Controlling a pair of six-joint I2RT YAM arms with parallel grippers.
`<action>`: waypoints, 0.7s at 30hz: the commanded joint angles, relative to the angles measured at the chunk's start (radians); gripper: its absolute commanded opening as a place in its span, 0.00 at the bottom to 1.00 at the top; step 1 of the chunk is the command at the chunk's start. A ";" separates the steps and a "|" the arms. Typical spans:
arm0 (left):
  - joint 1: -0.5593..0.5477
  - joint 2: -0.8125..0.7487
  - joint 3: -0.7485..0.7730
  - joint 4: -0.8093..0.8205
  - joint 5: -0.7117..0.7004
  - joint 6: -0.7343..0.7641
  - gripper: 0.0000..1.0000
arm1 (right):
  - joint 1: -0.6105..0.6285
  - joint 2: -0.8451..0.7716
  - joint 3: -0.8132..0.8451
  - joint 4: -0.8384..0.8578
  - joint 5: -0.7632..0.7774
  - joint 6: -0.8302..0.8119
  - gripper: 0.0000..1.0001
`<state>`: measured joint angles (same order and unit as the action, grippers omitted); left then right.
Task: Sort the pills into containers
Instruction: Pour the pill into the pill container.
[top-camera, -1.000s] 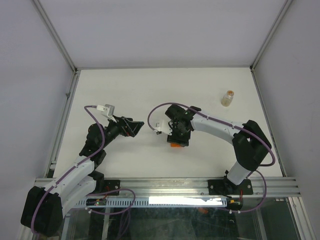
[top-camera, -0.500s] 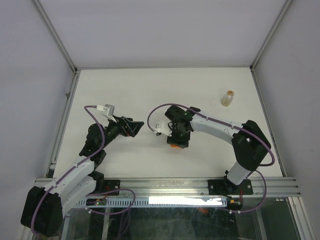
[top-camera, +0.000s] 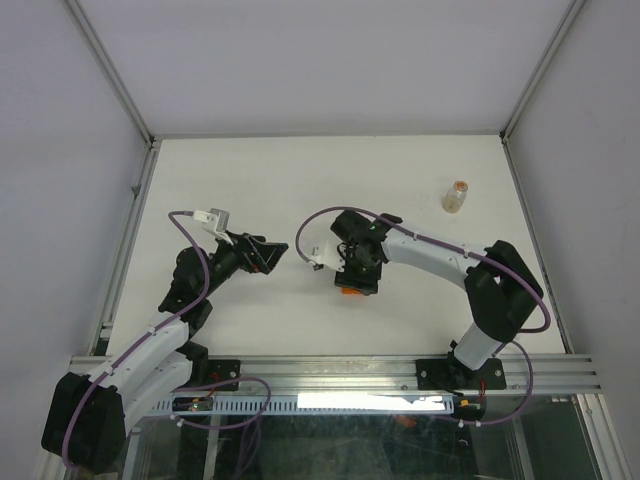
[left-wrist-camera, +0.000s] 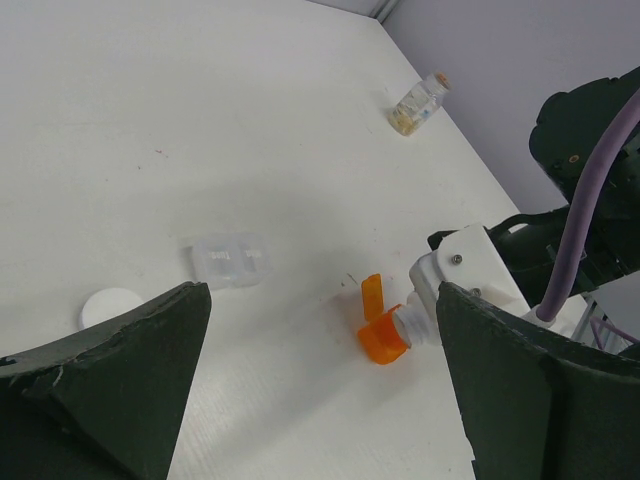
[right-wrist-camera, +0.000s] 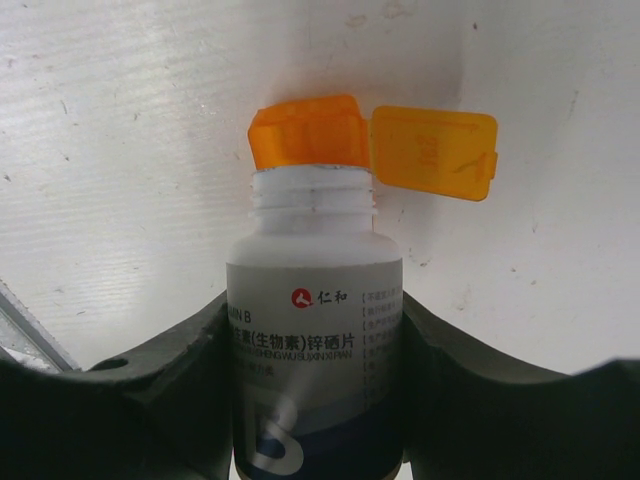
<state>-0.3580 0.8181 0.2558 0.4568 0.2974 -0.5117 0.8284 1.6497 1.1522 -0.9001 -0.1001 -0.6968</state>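
My right gripper (right-wrist-camera: 315, 335) is shut on a white bottle (right-wrist-camera: 315, 250) with a dark blue band. The bottle is tipped over, and its open threaded mouth rests against a stubby orange cup (right-wrist-camera: 308, 130). The cup's flip lid (right-wrist-camera: 435, 150) hangs open beside it. From above, the right gripper (top-camera: 350, 272) hovers over the orange cup (top-camera: 346, 291) at mid-table. My left gripper (left-wrist-camera: 322, 295) is open and holds nothing. It is raised, to the left of the orange cup (left-wrist-camera: 381, 340). A clear vial (left-wrist-camera: 228, 260) lies on its side. I cannot make out any loose pills.
A corked glass vial (top-camera: 457, 195) with tan contents stands at the far right, also seen in the left wrist view (left-wrist-camera: 418, 103). A small white round cap (left-wrist-camera: 110, 305) lies near the clear vial. Metal frame rails and grey walls enclose the white table (top-camera: 300, 180).
The right gripper has stayed in place over the orange cup while still holding the white bottle. The left arm has not moved.
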 joint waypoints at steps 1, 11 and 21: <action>0.007 -0.005 0.034 0.059 0.021 0.019 0.99 | -0.023 -0.024 0.020 0.010 0.016 -0.006 0.00; 0.007 -0.005 0.032 0.061 0.020 0.018 0.99 | -0.017 -0.032 -0.001 0.042 0.019 -0.003 0.00; 0.007 -0.004 0.033 0.060 0.021 0.018 0.99 | 0.000 -0.058 0.002 0.063 0.030 0.005 0.00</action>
<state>-0.3580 0.8181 0.2558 0.4568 0.2974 -0.5117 0.8268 1.6402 1.1458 -0.8928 -0.0971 -0.6964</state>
